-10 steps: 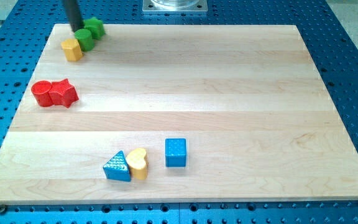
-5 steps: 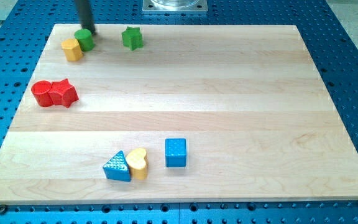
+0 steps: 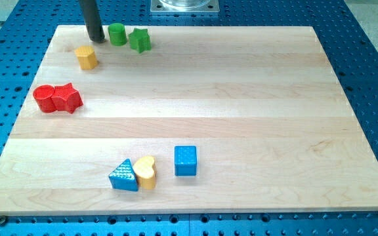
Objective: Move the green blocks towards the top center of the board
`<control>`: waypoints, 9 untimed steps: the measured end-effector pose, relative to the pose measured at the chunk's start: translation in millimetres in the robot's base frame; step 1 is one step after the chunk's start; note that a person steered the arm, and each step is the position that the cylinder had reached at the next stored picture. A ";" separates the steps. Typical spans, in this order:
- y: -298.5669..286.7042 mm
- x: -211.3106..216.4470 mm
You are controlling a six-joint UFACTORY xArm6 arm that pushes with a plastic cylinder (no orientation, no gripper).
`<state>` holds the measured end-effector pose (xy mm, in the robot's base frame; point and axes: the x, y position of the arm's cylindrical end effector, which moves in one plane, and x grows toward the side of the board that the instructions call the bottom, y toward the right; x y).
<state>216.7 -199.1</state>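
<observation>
A green cylinder (image 3: 117,34) and a green star block (image 3: 139,40) sit side by side near the view's top left of the wooden board (image 3: 241,85), close together or just touching. My tip (image 3: 96,38) stands just left of the green cylinder, a small gap from it. The rod rises out of the top of the view.
A yellow hexagon block (image 3: 86,58) lies below my tip. A red cylinder (image 3: 44,98) and a red star block (image 3: 67,98) sit at the left edge. A blue triangle (image 3: 123,176), a yellow heart (image 3: 146,172) and a blue cube (image 3: 185,160) sit near the bottom.
The green star slid right, away from the top left corner. Then the green cylinder was pushed right up to it. The yellow hexagon shifted slightly down and right. My tip moved right.
</observation>
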 end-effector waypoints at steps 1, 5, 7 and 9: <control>34.8 3.7; 95.6 85.7; 234.8 86.0; 193.2 85.1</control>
